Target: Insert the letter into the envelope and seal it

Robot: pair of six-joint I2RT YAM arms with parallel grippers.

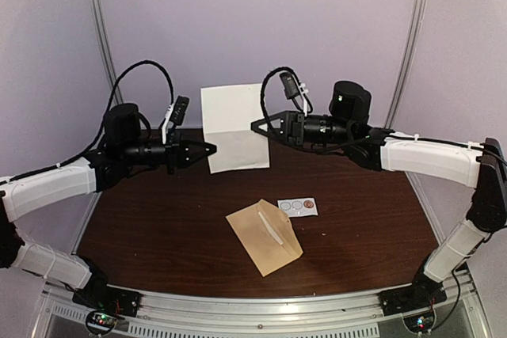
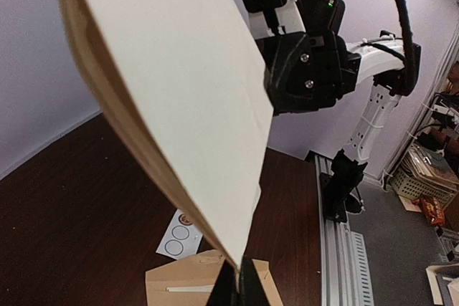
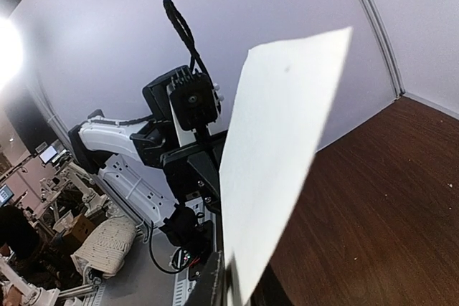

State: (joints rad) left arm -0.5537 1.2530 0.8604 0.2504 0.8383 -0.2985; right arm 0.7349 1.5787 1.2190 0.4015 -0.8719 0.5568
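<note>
Step in hand: holding the letter up above the table.

Left tool [image 1: 212, 148]: fingers together, clamped on the left edge of the letter [image 1: 234, 128]. Right tool [image 1: 255, 126]: the sheet's right edge sits between its fingers, but I cannot tell whether they pinch it or have let go. The letter hangs upright between the two tools, clear of the tabletop [image 1: 158, 211].

Envelope [image 1: 265, 237]: flat on the tabletop, below both tools and on their near side, turned at an angle. Whether its flap is open is hard to make out. A sticker card [image 1: 298, 206] lies just beside the envelope's far right corner, under the right tool.

Notes for doing it well (judgement):
- Carry the sheet with one firm pinch. Two tools pulling unevenly could crease or tear it.
- The sheet looks wider than the envelope mouth, so it probably needs folding or careful alignment first.
- Lower the leading edge at a shallow angle toward the mouth, matching the envelope's skew.
- Use the free tool to pin the envelope, since light paper will probably slide.
- Keep clear of the sticker card until sealing.
</note>
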